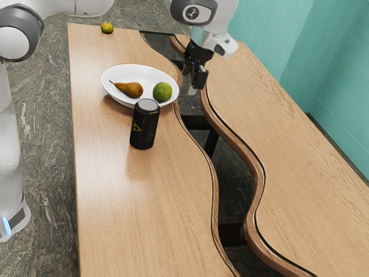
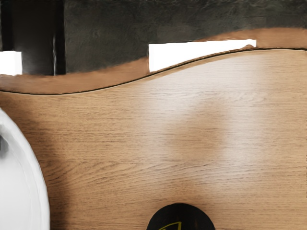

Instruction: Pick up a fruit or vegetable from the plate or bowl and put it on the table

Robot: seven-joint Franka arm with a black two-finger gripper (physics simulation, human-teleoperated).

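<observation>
My gripper (image 1: pixel 196 76) hangs above the wavy gap in the table, just beyond the bowl's rim toward the exterior view's right; how its fingertips stand is unclear. A white oval bowl (image 1: pixel 122 71) holds a brown-orange pear (image 1: pixel 130 89) and a round green fruit (image 1: pixel 162 92), lying apart. At the table's far end, a small yellow-green fruit (image 1: pixel 106 27) rests on the wood. The wrist view has part of the bowl (image 2: pixel 39 184), with no fruit visible in that part.
A black can (image 1: pixel 145 126) with a yellow mark stands upright close to the bowl's near side; its dark top (image 2: pixel 180 215) appears in the wrist view. The wooden table (image 1: pixel 127 208) is split by a curving gap with raised brown edges, and dark supports show below.
</observation>
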